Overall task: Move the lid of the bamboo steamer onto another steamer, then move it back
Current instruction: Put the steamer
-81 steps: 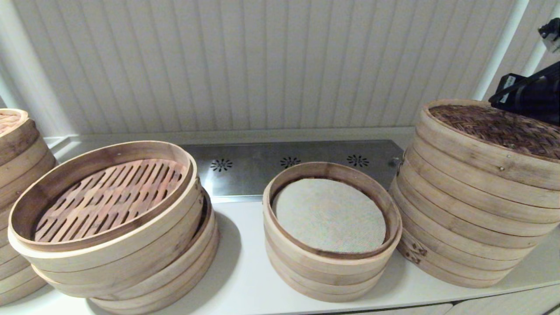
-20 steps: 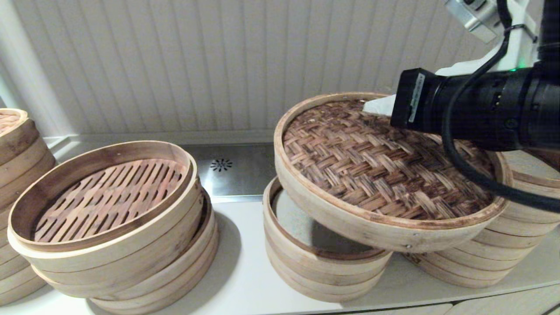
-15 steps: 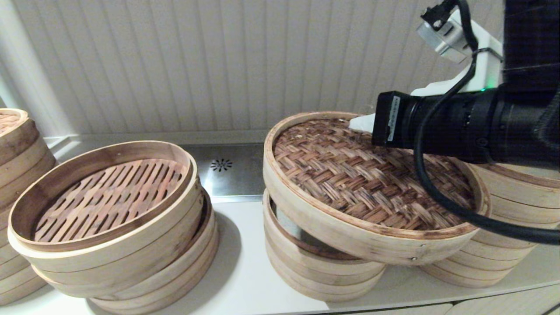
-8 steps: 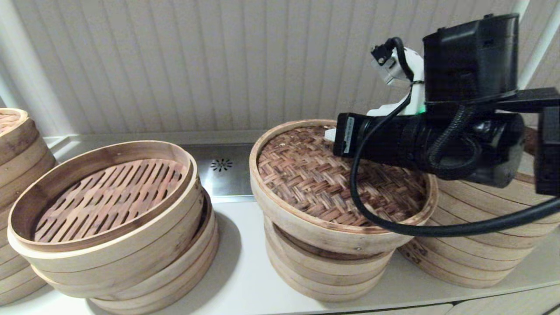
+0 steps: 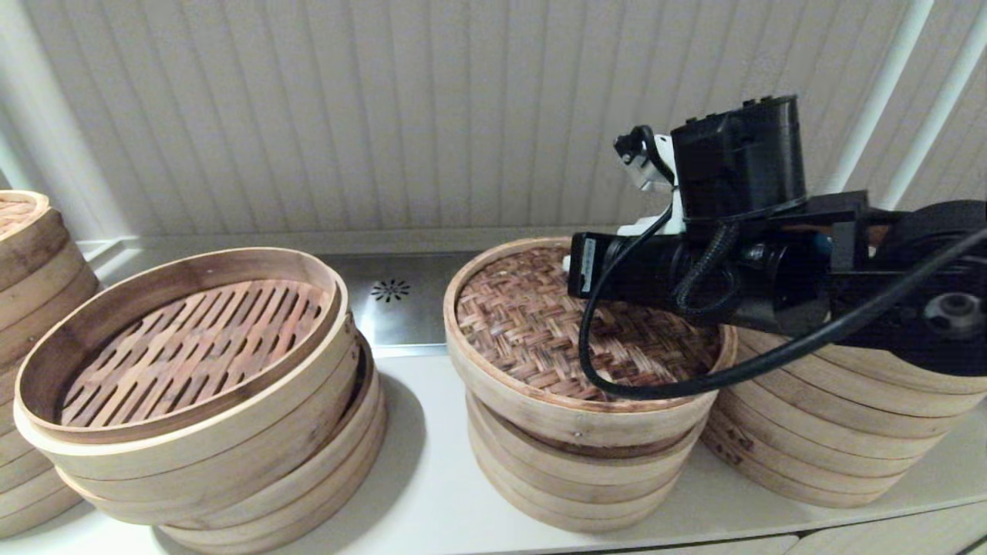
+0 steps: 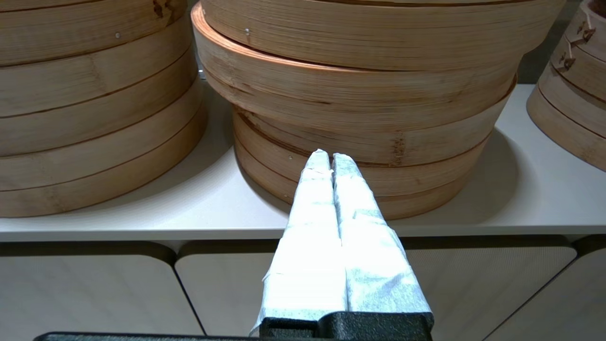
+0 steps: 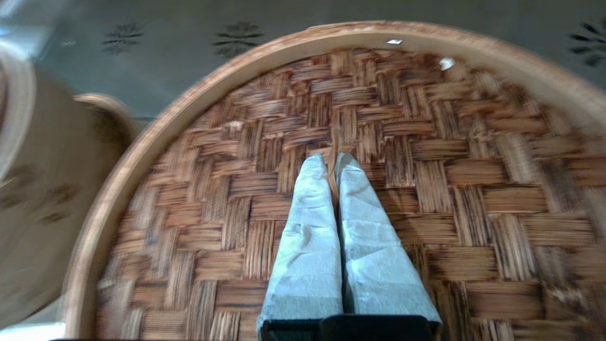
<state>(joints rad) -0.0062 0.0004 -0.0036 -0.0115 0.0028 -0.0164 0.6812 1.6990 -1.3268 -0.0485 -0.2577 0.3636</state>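
The bamboo steamer lid (image 5: 524,331), with its dark herringbone top, lies over the shorter middle steamer (image 5: 570,478). A thin dark gap shows under its front rim. My right gripper (image 7: 331,161) is shut on a thin bamboo strip at the centre of the lid (image 7: 426,189). Its black wrist (image 5: 694,270) reaches across the lid from the right. The tall steamer stack (image 5: 817,432) stands at the right, its top hidden behind the arm. My left gripper (image 6: 330,158) is shut on nothing, low in front of the counter edge.
A wide basket with a slatted floor (image 5: 185,347) sits on a stack at the left, and another stack (image 5: 23,254) stands at the far left edge. A metal vent panel (image 5: 401,301) lies behind. Below the white counter (image 6: 142,208) are cabinet fronts.
The lid left the tall right stack, travelled left and down in my right gripper, and now lies over the middle steamer, covering its cloth liner. The right arm lowered with it.
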